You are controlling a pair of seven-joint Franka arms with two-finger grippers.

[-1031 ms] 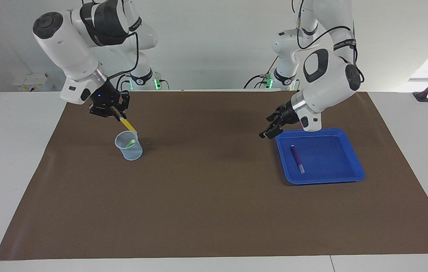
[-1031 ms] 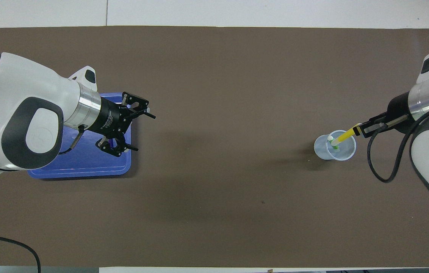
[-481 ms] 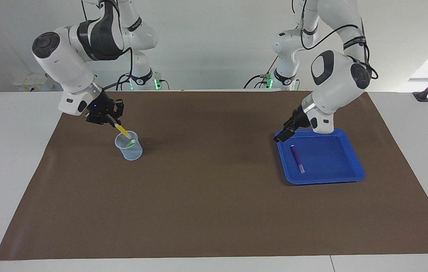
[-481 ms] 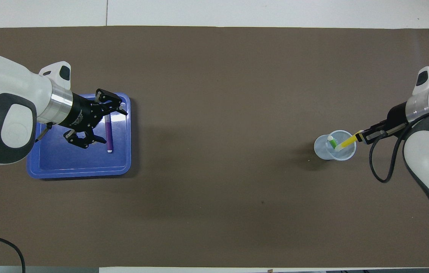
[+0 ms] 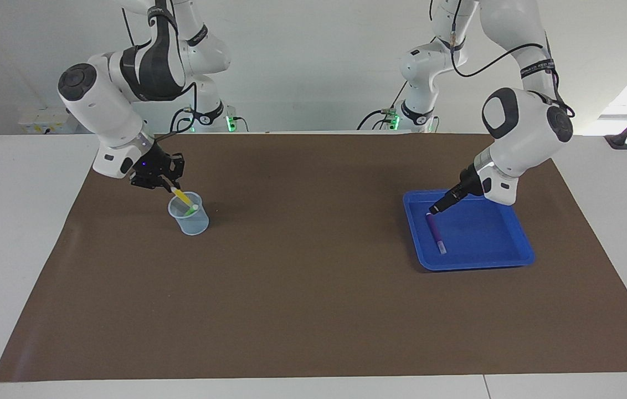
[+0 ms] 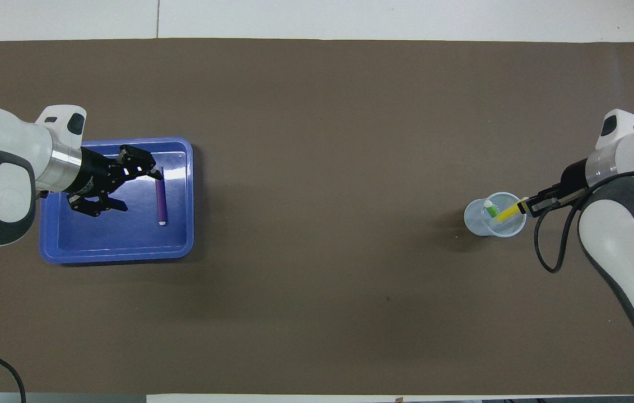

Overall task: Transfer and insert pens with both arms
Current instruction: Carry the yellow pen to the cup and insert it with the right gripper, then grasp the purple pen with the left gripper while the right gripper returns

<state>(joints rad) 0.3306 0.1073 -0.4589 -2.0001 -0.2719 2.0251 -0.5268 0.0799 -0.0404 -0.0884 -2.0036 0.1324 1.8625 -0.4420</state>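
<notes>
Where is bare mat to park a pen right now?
The wide brown mat between the blue tray and the clear cup is bare. Crowded: the tray with the purple pen under the left gripper, and the cup at the right gripper.

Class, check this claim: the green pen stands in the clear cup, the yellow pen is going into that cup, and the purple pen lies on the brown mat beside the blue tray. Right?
One thing is wrong: the purple pen lies inside the blue tray, not on the brown mat, as the overhead view shows. The green pen is in the clear cup, and the yellow pen is entering it.
</notes>
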